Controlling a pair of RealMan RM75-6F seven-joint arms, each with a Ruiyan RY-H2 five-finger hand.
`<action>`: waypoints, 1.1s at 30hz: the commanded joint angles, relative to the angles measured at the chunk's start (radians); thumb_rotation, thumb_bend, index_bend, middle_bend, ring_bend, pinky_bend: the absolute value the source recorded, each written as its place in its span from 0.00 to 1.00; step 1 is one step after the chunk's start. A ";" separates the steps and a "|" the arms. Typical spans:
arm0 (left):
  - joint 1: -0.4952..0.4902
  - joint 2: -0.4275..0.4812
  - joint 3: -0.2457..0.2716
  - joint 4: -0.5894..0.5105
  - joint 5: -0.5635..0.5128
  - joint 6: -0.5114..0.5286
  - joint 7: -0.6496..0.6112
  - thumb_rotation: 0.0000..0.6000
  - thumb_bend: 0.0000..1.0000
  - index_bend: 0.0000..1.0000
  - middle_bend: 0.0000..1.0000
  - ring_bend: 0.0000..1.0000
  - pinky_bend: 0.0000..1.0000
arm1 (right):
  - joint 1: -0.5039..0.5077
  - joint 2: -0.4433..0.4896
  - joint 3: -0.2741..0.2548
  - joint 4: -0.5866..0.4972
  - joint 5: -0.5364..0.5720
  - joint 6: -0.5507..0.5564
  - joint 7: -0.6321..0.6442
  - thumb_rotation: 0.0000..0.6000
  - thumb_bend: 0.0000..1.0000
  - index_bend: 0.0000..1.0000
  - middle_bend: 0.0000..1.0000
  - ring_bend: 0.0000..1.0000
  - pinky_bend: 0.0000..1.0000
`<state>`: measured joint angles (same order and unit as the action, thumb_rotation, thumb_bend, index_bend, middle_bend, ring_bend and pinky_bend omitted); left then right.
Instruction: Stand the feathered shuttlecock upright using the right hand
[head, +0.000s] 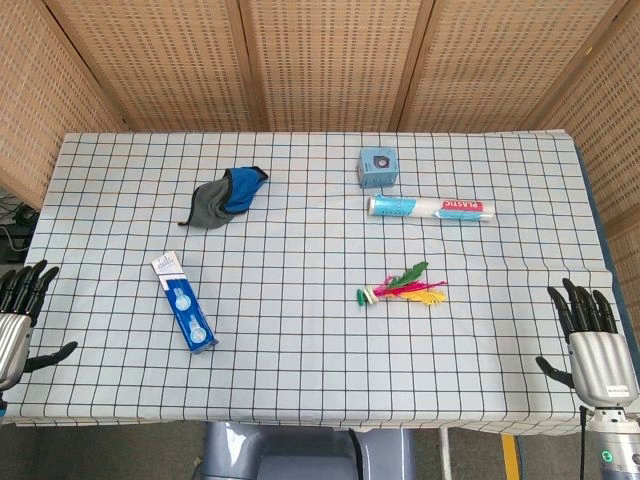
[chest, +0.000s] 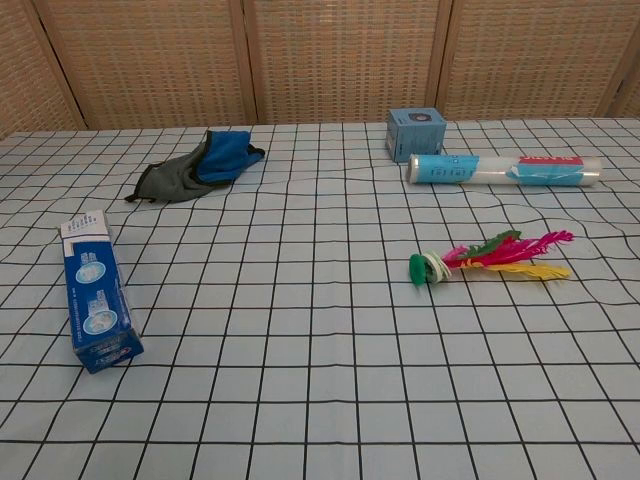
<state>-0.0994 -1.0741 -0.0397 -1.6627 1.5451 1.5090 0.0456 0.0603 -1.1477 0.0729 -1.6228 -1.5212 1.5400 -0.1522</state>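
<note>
Nothing is grasped yet: the right hand (head: 590, 340) waits at the table (head: 300, 390) edge, fingers spread and released. Well ahead and to its left lies the feathered shuttlecock (head: 402, 289), flat. Reaching comes next.

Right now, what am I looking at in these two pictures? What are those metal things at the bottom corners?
Those are a robot's two mechanical hands, the left hand and right hand, both open and holding nothing. The bottom picture looks down from its head; the other looks out from its chest and shows no hands. On the checked tablecloth lie a feathered shuttlecock on its side, a blue carton, a grey-blue cloth, a small blue box and a plastic-wrap roll.
</note>
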 joint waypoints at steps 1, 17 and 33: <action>0.000 -0.003 0.000 0.002 -0.001 0.000 0.001 1.00 0.00 0.00 0.00 0.00 0.00 | 0.001 -0.002 0.000 0.002 0.002 -0.003 -0.001 1.00 0.00 0.00 0.00 0.00 0.00; -0.015 -0.045 -0.009 0.027 -0.027 -0.024 0.041 1.00 0.00 0.00 0.00 0.00 0.00 | 0.290 -0.045 0.110 0.072 0.027 -0.323 -0.107 1.00 0.10 0.34 0.00 0.00 0.00; -0.038 -0.086 -0.023 0.059 -0.087 -0.075 0.105 1.00 0.00 0.00 0.00 0.00 0.00 | 0.469 -0.256 0.111 0.226 0.190 -0.553 -0.241 1.00 0.46 0.46 0.00 0.00 0.00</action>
<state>-0.1366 -1.1589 -0.0617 -1.6045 1.4595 1.4351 0.1492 0.5197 -1.3929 0.1843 -1.4072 -1.3393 0.9935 -0.3835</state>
